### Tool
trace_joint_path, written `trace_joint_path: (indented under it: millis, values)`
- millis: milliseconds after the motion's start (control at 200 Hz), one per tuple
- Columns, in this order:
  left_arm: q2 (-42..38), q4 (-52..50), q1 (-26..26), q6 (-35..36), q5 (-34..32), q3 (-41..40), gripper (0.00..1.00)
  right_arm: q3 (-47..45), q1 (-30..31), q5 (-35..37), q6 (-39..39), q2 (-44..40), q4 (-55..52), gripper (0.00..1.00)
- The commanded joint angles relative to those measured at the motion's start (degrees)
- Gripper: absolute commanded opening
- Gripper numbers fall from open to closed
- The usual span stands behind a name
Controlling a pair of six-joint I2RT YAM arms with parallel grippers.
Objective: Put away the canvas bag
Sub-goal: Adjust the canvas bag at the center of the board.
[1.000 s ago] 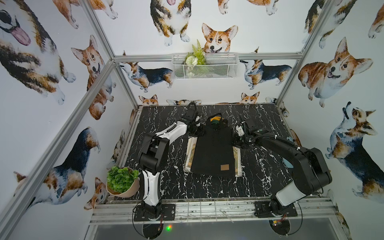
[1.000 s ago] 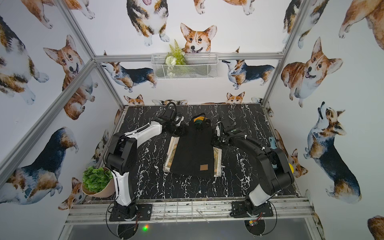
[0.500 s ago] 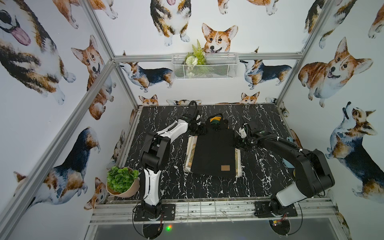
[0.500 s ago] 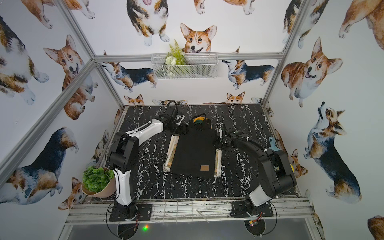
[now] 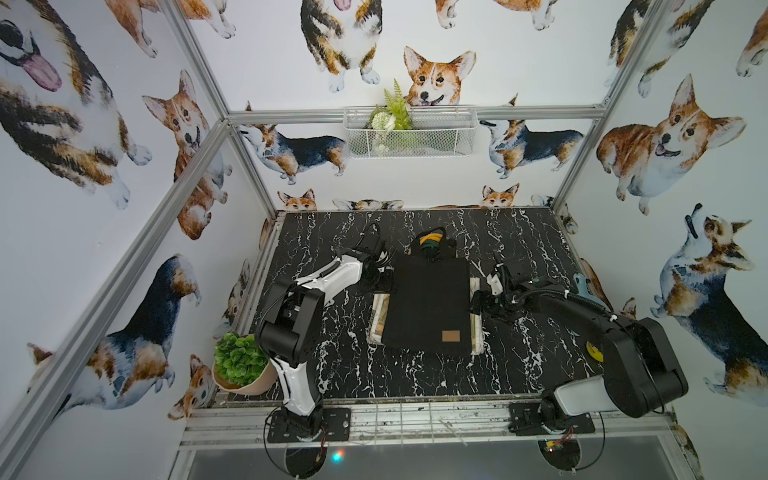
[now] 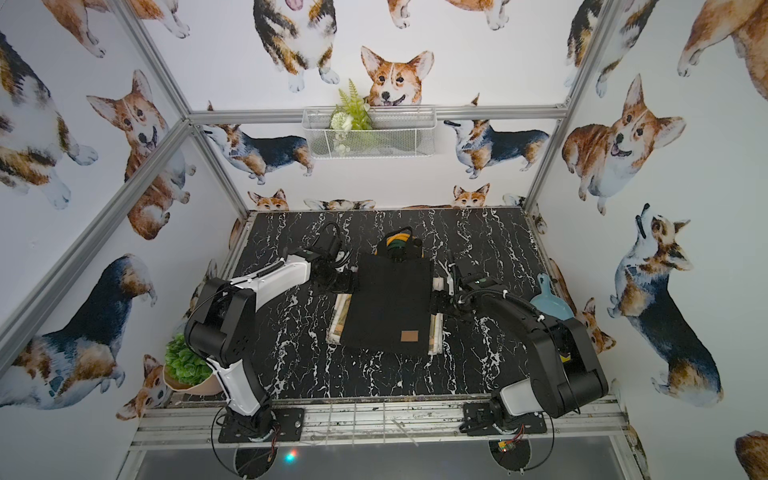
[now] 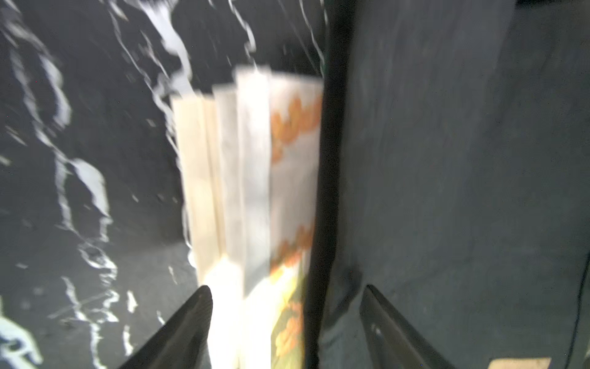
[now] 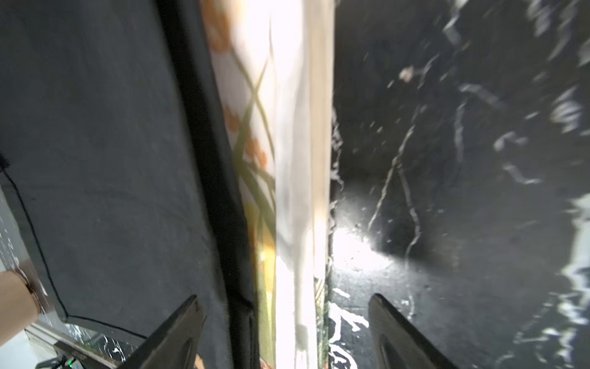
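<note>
While the bag (image 5: 428,307) is lying on a stack (image 5: 379,318), the left gripper (image 7: 286,289) and right gripper (image 8: 284,297) are being held wide open at its edges.

Left tool (image 7: 286,287) and right tool (image 8: 284,296) sit low, jaws wide apart.

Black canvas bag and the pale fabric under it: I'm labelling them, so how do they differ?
The black canvas bag is plain dark with a tan patch; the pale fabric carries orange flowers. The bag lies on top; the fabric lies beneath, showing only at both sides. Both lie flat on the marble table.
</note>
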Motion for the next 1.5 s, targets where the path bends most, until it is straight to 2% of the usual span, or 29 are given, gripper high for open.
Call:
trace_joint_path:
  millis: [0, 195, 421, 501, 987, 1499]
  values:
    - [-1.2, 3.5, -0.7, 0.7, -0.2, -3.6, 0.77, -0.8, 1.9, -1.1, 1.8, 1.2, 2.6, 0.85]
    - [0.3, -0.3, -2.4, 2.4, -7.1, -3.7, 0.77, 1.4, 5.5, 0.4, 3.8, 5.5, 3.7, 0.86]
    - [0.9, -5.4, -5.9, 3.6, -19.3, -2.2, 0.76, 2.5, 5.7, 1.9, 5.2, 8.3, 2.7, 0.85]
    - [0.8, -6.1, -6.4, 3.7, -21.2, -2.8, 0.76, 2.5, 5.7, 2.3, 5.4, 8.5, 2.8, 0.85]
    - [-2.4, 0.1, -10.9, -4.1, -14.6, -12.8, 0.76, 8.2, 5.7, 2.8, 2.4, 15.1, 0.4, 0.81]
    - [-2.1, -0.1, -11.2, -4.4, -15.1, -13.1, 0.76, 11.9, 5.4, 2.6, 1.3, 18.8, -0.4, 0.81]
